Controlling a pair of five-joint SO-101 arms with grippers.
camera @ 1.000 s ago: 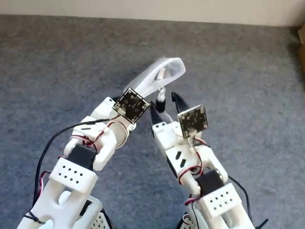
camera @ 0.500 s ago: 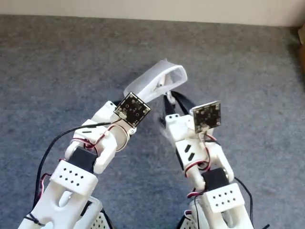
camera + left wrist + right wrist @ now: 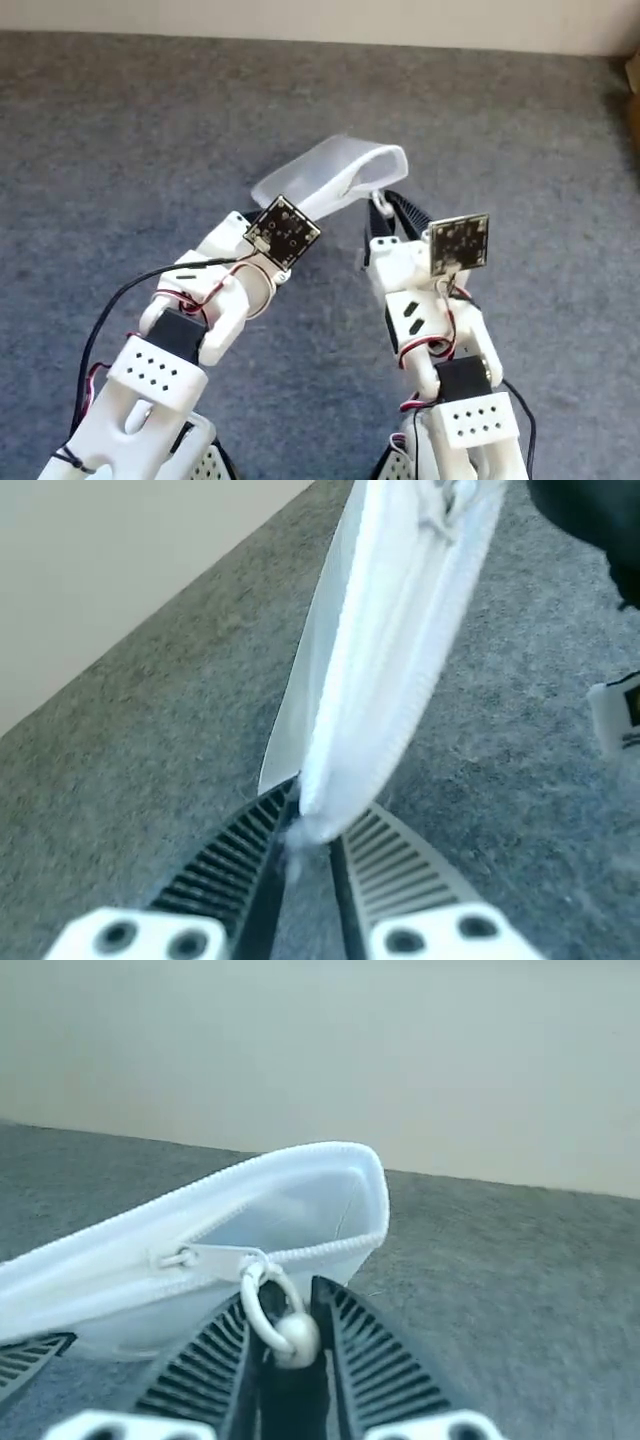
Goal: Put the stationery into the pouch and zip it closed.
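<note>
Right wrist view: right gripper (image 3: 287, 1358) clamped on zipper pull (image 3: 284, 1328) | left gripper (image 3: 300, 852) pinching pouch (image 3: 385, 660) end | advice: draw straight along the zipper line, left bracing taut.

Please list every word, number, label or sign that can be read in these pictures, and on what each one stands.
None can be read.
The white pouch and its zipper pull are plain.
The left wrist board and the right wrist board carry only marks too small to read.

Grey carpet (image 3: 120, 120) underneath, pale wall (image 3: 300, 18) at far edge; brownish obj (image 3: 635, 100) at right, maybe furniture.
</note>
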